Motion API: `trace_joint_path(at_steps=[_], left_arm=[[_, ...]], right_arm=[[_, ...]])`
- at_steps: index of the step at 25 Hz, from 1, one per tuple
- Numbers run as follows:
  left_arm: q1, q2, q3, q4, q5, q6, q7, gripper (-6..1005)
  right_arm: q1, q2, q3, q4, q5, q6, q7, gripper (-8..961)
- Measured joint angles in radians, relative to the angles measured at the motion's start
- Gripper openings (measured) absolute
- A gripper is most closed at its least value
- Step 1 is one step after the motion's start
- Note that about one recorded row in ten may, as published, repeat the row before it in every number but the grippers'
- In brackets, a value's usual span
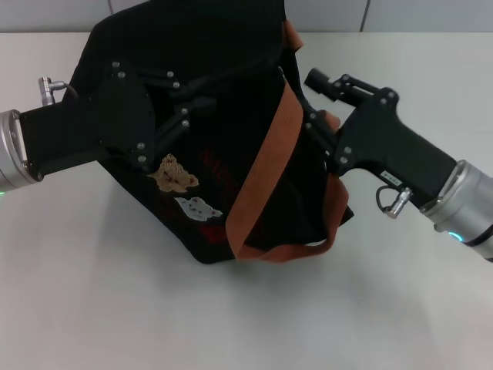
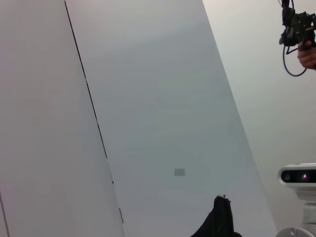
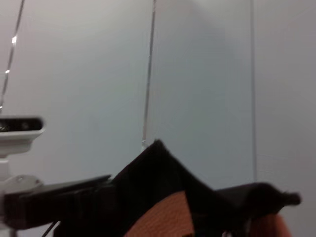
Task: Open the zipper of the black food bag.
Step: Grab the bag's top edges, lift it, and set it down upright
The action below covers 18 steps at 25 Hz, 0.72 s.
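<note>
The black food bag [image 1: 223, 154] lay tilted near the table's [image 1: 92, 308] far edge. The left gripper [image 1: 189, 104] and right gripper [image 1: 312, 123] pressed in from either side; whether the left's fingers gripped anything could not be told; the right's did not yet. The zipper was hidden, so the step in hand seemed to be steadying the bag; finding the pull tab comes next.

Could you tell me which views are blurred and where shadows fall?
Head view: sharp; the black food bag casts a soft shadow on the table between left gripper and right gripper. Right wrist view: close bag fabric blurred. Left wrist view: evenly lit wall.
</note>
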Motion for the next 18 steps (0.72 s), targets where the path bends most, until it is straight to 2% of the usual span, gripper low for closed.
trace_joint_path(at_steps=[12, 18], left_arm=[[0.005, 0.000, 0.002, -0.027, 0.005, 0.004, 0.016, 91], [0.007, 0.000, 0.002, -0.029, 0.008, 0.007, 0.017, 90]], right_arm=[[0.062, -0.004, -0.002, -0.109, -0.093, 0.043, 0.252, 322], [0.077, -0.004, -0.002, -0.126, -0.131, 0.056, 0.297, 314]])
